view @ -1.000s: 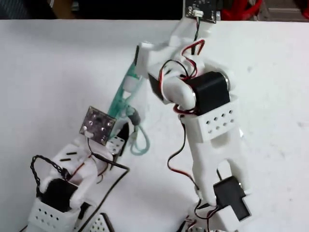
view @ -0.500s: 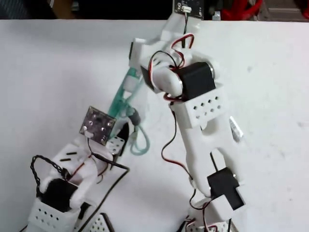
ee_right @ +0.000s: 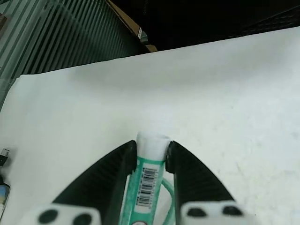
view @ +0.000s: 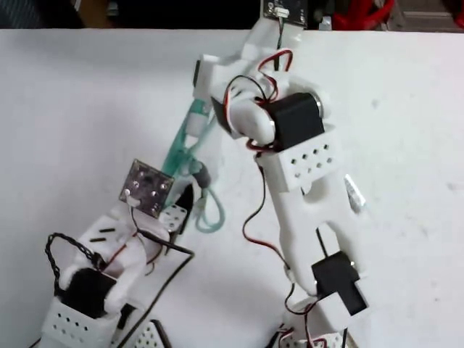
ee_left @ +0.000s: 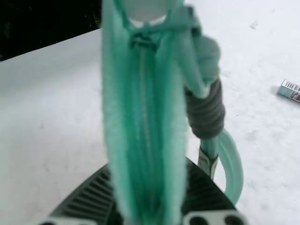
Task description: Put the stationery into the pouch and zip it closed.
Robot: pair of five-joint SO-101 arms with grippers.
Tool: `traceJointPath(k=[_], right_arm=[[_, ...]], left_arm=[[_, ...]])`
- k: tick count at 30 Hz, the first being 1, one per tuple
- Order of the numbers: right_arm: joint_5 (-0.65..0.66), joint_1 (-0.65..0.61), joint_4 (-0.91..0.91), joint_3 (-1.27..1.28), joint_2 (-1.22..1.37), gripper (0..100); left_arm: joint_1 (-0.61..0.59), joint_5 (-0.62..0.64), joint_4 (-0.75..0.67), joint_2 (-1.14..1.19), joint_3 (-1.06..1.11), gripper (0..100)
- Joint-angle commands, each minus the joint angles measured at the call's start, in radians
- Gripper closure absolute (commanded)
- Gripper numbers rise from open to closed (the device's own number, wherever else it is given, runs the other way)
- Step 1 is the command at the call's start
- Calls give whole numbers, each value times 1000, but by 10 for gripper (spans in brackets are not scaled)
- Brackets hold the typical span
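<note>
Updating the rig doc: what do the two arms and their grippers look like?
Both are white printed plastic with black servos and perforated brackets. The right arm carries red, black and white wires; the left arm has a twisted black cable and a bare camera board at its wrist. The left gripper and right gripper have black ribbed fingers on white bases.

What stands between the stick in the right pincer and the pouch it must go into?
Nothing visible does. The right pincer grips the stick right at one end of the teal pouch, whose other end the left pincer holds. Whether the pouch's mouth is open there cannot be seen.
</note>
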Motion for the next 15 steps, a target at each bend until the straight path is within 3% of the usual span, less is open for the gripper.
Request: traceJointPath(k=[1,6,15], right_arm=[[133,-31,-22,-44,-35,971],[330,-101,-15,-49,-58,975],[364,-111,79,-58,-61,975]], left_arm=[[-7,8,-25,-2,-5,894],[-12,9,-28,-2,-5,845],[-12,12,-28,-2,-5,819]])
